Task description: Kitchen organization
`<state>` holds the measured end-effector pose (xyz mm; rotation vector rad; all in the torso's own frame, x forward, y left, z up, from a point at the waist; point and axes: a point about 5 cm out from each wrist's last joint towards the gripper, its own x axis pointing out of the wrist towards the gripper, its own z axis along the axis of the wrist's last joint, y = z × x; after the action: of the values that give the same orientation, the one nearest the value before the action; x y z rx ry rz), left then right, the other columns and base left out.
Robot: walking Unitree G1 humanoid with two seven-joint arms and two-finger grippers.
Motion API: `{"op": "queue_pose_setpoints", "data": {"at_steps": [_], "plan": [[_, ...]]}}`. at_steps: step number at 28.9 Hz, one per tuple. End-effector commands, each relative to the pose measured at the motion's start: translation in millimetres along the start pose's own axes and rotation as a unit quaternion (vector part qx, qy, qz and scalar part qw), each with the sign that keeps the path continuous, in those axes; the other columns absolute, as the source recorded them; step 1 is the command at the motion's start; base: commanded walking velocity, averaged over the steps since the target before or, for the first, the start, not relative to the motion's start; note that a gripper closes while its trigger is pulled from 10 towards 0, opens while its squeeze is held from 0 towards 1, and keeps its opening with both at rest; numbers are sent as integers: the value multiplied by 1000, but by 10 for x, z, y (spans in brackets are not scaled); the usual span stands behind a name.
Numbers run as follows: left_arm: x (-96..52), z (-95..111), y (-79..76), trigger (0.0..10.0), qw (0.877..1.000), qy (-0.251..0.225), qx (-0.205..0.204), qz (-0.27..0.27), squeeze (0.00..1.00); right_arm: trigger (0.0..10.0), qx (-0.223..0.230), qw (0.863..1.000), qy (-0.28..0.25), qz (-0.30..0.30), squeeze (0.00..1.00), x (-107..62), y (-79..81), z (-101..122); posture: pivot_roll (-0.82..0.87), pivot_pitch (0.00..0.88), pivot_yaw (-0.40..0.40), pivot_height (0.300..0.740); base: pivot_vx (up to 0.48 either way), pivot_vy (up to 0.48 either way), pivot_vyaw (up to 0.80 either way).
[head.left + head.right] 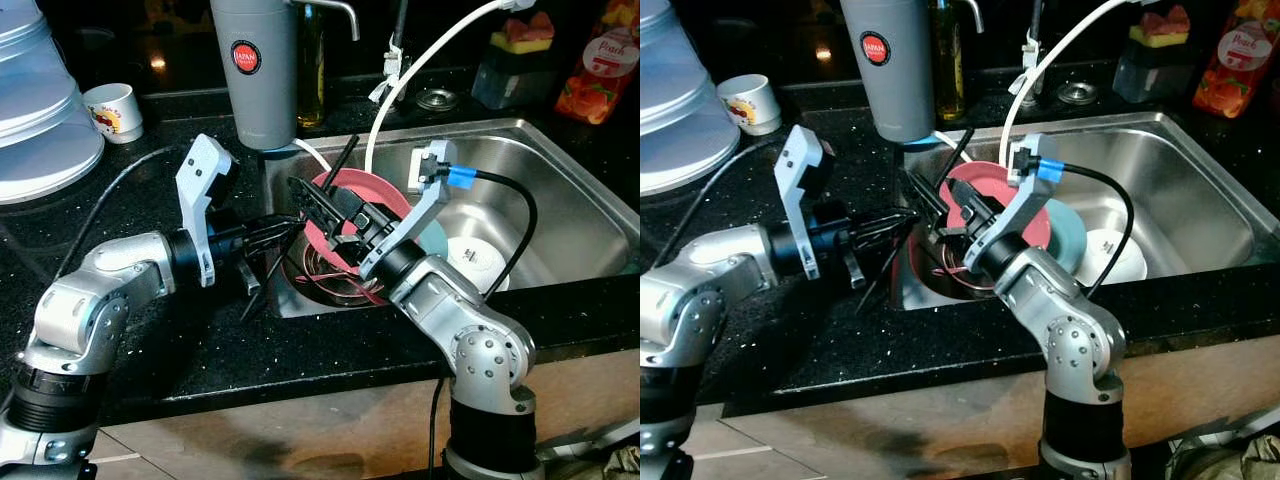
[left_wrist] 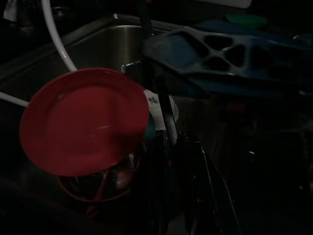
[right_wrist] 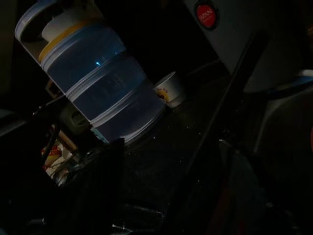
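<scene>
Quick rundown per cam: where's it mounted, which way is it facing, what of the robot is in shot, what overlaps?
Left eye: head, facing down at the sink; both silver arms show, left hand, right hand.
Right eye: head, same scene from slightly to the right.
Left wrist: on the left arm, facing the red plate in the sink; dark fingers.
Right wrist: on the right arm, facing the counter's stacked blue container and cup.
Shared: eyes and left wrist see the plate.

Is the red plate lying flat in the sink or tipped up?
Tipped up. The red plate stands on edge in the sink, its face toward the left wrist camera, leaning over a bowl below.
</scene>
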<state>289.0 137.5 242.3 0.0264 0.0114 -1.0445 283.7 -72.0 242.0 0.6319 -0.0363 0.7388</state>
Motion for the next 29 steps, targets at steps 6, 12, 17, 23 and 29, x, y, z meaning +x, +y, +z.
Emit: {"op": "queue_pose_setpoints", "data": {"at_steps": [6,12,17,23,29], "plan": [[2,3,-35,0,1000,5,0,-11,0,0,13,1000,-1,6,0,12,4,17,21,50,32,740,0,0,0],[-14,-23,-38,0,1000,13,-1,-12,0,0,9,1000,-6,0,0,10,-8,30,20,51,33,740,0,0,0],[-27,-17,-28,0,1000,14,-1,-11,0,0,9,1000,-13,-8,0,8,-28,45,18,50,32,740,0,0,0],[-25,-15,-9,0,1000,16,5,-3,0,0,7,999,-24,-20,0,7,-55,87,13,43,35,740,0,0,0],[-9,6,102,10000,999,9,20,44,1000,0,-14,996,-62,-69,0,-9,-196,230,8,33,39,740,0,0,0]]}}
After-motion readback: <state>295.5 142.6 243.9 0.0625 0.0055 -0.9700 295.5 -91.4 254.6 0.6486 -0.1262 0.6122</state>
